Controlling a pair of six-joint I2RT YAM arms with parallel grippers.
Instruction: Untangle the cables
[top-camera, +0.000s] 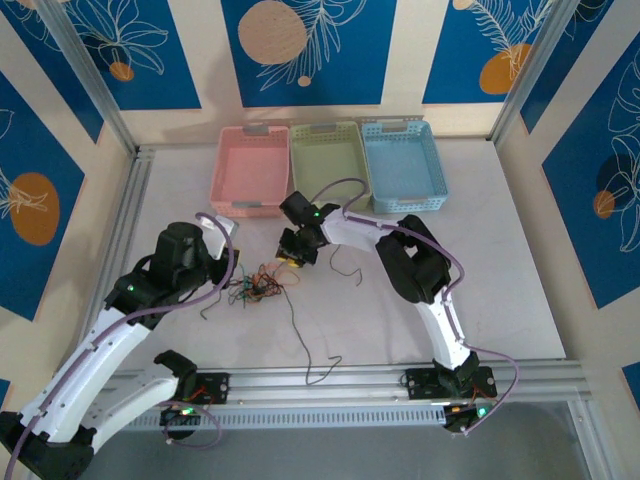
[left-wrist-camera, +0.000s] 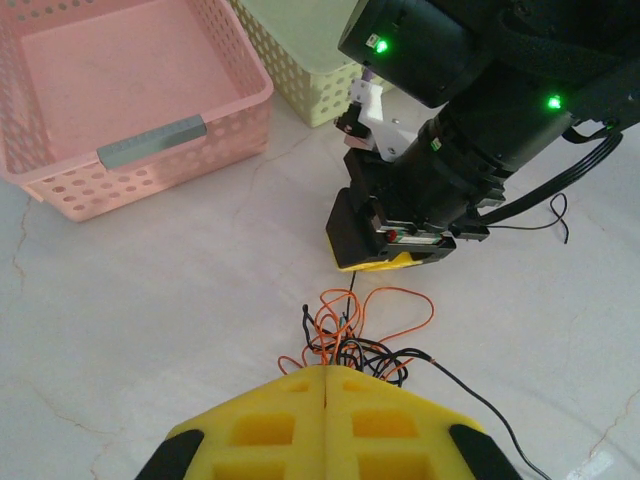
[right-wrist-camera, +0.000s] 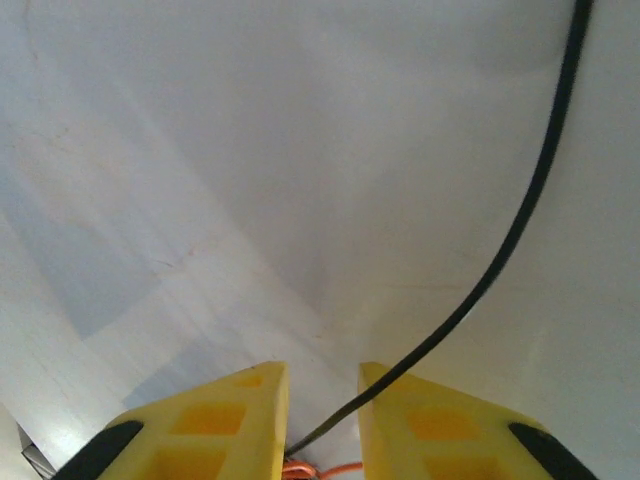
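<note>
The cables (top-camera: 256, 288) lie in a small knot of orange-red, black and green wire on the tabletop (top-camera: 480, 290), left of its middle and nearer than the baskets. From the knot a loose black strand (top-camera: 297, 335) trails toward the near edge and ends in a small curl by the rail. Another short black wire (top-camera: 345, 266) lies just right of the knot.

The left gripper (left-wrist-camera: 326, 380) is held high above the left side of the knot, and its yellow fingers are pressed together with no gap. The wires run under its tips, and it cannot be told whether any strand is pinched there.

The right gripper (left-wrist-camera: 390, 262) points down at the tabletop just beyond the far side of the knot. In the right wrist view its fingers (right-wrist-camera: 225, 410) stand a narrow way apart. A black cable (right-wrist-camera: 520, 220) runs down into the gap between them, which is wider than the cable. A bit of orange wire shows below it.

Three baskets stand in a row along the far side: pink (top-camera: 252, 165) on the left, pale green (top-camera: 328, 158) in the middle and blue (top-camera: 403, 162) on the right.
</note>
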